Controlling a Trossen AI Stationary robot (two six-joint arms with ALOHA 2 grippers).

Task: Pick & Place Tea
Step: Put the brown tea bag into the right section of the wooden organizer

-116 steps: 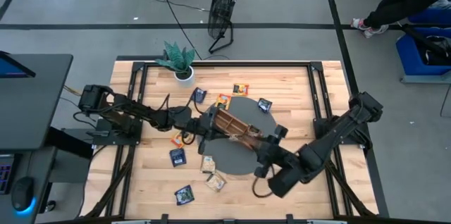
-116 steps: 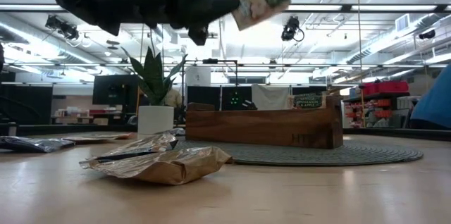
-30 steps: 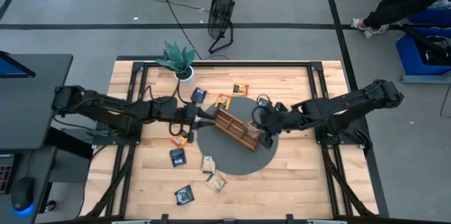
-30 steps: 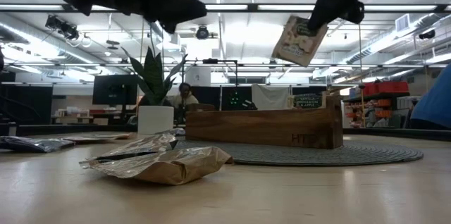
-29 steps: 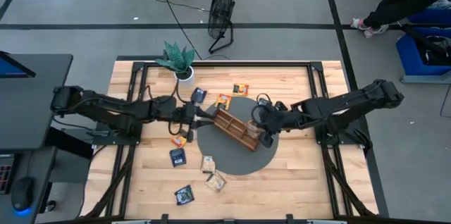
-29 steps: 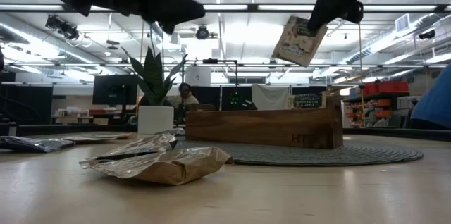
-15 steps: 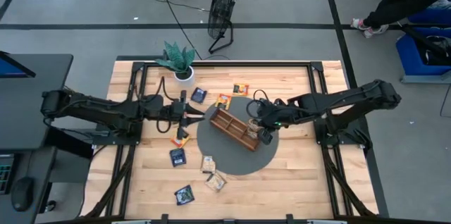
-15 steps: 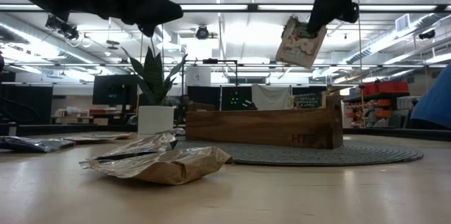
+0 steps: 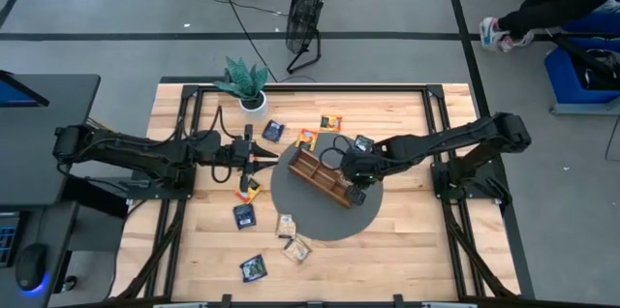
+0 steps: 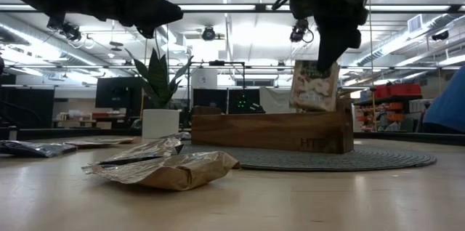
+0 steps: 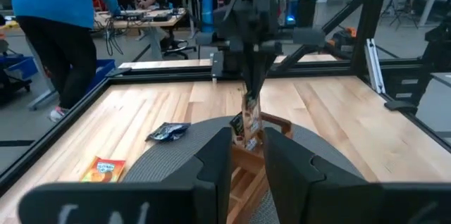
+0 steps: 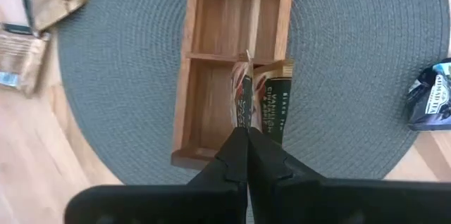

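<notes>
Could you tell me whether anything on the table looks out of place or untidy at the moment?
Mostly the loose sachets: they lie scattered on the bare wood around the grey mat rather than in the wooden tray. Only the right pincer holds one sachet upright over the tray's end compartment.

The wooden tray (image 9: 324, 176) lies on the round grey mat (image 9: 308, 213), and the right gripper (image 9: 353, 188) with its pale sachet (image 10: 314, 86) is over the tray's end compartment. The other compartments are open from above. The left gripper (image 9: 266, 161) hangs just beside the tray's far end (2 beige sachets (image 9: 292, 238) lie beyond the mat's near edge).
</notes>
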